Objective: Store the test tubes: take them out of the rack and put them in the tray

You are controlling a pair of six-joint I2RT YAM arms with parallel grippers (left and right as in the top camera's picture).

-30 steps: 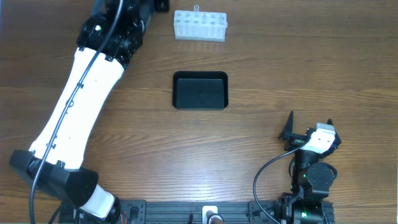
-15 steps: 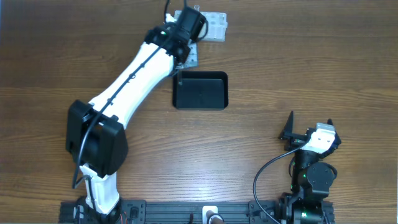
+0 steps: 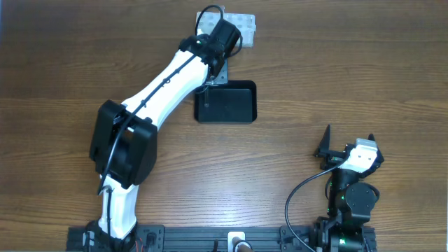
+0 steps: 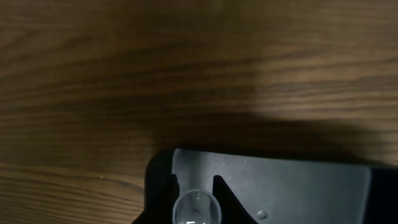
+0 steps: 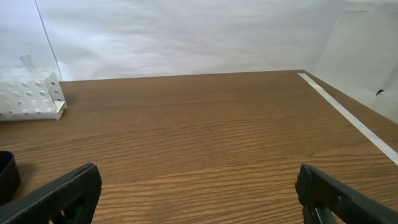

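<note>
Top view puts the right hand [image 3: 348, 143] nearest, close to its own base and well apart from the tray; its two fingers stand wide apart and hold nothing. Farther up the wooden tabletop [image 3: 364, 70] lies the black tray [image 3: 234, 105]. The left hand [image 4: 196, 198] hangs over one corner of this tray. In the left wrist view its fingers are closed on a clear test tube [image 4: 196, 210], seen end-on, inside the tray's rim. Farthest is the white rack [image 3: 246, 28], partly covered by the left arm. In the right wrist view a second tube [image 5: 25, 62] stands up from it.
</note>
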